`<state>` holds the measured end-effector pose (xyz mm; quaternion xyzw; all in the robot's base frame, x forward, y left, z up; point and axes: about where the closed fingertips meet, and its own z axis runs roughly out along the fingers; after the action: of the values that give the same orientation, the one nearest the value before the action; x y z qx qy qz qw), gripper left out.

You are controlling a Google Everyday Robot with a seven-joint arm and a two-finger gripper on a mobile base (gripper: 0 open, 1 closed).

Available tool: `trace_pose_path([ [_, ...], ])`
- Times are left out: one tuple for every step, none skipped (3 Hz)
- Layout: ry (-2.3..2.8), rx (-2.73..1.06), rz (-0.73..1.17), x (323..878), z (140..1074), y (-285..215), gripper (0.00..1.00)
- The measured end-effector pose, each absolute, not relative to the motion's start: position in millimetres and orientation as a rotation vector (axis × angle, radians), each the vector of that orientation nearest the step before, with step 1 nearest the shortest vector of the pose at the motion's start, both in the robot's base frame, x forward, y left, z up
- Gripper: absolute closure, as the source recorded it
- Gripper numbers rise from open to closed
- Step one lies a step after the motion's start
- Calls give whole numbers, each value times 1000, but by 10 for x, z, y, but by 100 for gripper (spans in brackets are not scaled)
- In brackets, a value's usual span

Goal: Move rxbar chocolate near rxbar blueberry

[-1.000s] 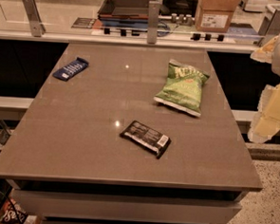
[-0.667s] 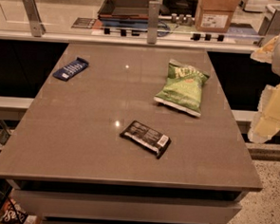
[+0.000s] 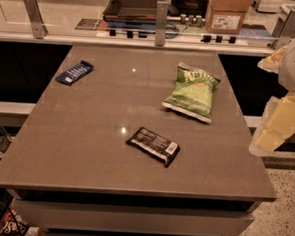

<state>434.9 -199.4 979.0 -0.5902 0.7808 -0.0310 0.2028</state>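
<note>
Only the arm has shifted since the earlier frames, a little to the left: both bars and the bag sit where they did.

The rxbar chocolate [image 3: 153,145] lies flat on the grey table [image 3: 75,155], a little right of centre and toward the near edge. It sits at a slant, with the end bearing the white patch pointing right and nearer to us. The rxbar blueberry [image 3: 74,72] lies flat at the far left of the tabletop, close to the left edge, also slanted. The two bars are well apart, on a diagonal across the table with bare tabletop between them.

A green chip bag [image 3: 191,91] rests at the far right of the table, behind and to the right of the black bar and not touching it.

The gripper [image 3: 280,123] — the pale cream part of the arm at the right border of the view — hangs just beyond the table's right edge, roughly level with the chip bag and well apart from both bars. It is set wide, and we see nothing in it.

Behind the table runs a counter with upright metal posts [image 3: 161,23], and a cardboard box [image 3: 228,12] stands on it at the right. Speckled floor [image 3: 281,223] shows at lower right.
</note>
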Motion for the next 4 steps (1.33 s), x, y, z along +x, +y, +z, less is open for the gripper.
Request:
trace_pose_path([
  [2156,-1586,3,4348,9635,-1905,0],
  [2113,-1492,127,4376,9459,-1809,0],
  [2041,-1386,261,4440,9241,-1675,0],
  [1948,-1269,371,4498,9046,-1486,0],
])
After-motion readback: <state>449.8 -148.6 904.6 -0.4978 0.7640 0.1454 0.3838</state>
